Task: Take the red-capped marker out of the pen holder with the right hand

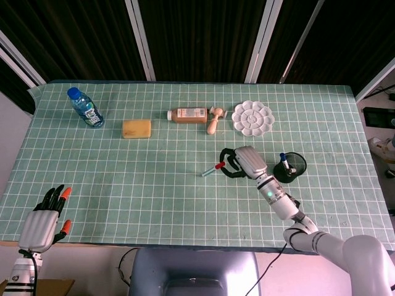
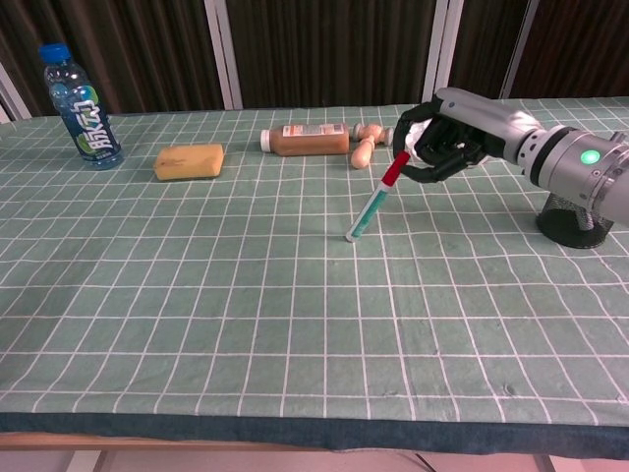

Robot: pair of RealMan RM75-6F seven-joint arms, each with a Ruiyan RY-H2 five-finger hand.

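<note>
right hand (image 1: pixel 242 162) (image 2: pixel 444 138) over the middle-right of the green gridded tabletop (image 1: pixel 160 179) (image 2: pixel 246 285), fingers (image 2: pixel 418 162) curled and pinching the red-capped marker with a teal-and-white barrel (image 1: pixel 213 169) (image 2: pixel 375 201) at its cap end

marker is out of the holder, tilted, cap end up in the hand, lower tip slanting down to the robot's left and close to the tabletop; cannot tell whether the tip touches it

black wire-mesh pen holder (image 1: pixel 290 168) (image 2: pixel 578 221) stands on the tabletop near the hand, on its right side; blue-capped marker (image 1: pixel 283 160) upright inside it in head view; in chest view the holder is mostly hidden behind the right forearm

left hand (image 1: pixel 47 217) at the near left corner, past the tabletop edge, holding nothing, dark fingers (image 1: pixel 57 196) with orange tips spread apart; seen in head view only

along the far side, left to right: clear plastic water bottle with blue cap (image 1: pixel 84 107) (image 2: pixel 82 106) standing; yellow rectangular sponge (image 1: pixel 136 128) (image 2: pixel 189 161); brown bottle with white label lying on its side (image 1: pixel 187 115) (image 2: pixel 305 140); small wooden hammer-shaped toy (image 1: pixel 213 119) (image 2: pixel 365 144) just beside the bottle's end; white round flower-shaped paint palette (image 1: pixel 252 118), partly hidden by the hand in chest view
</note>
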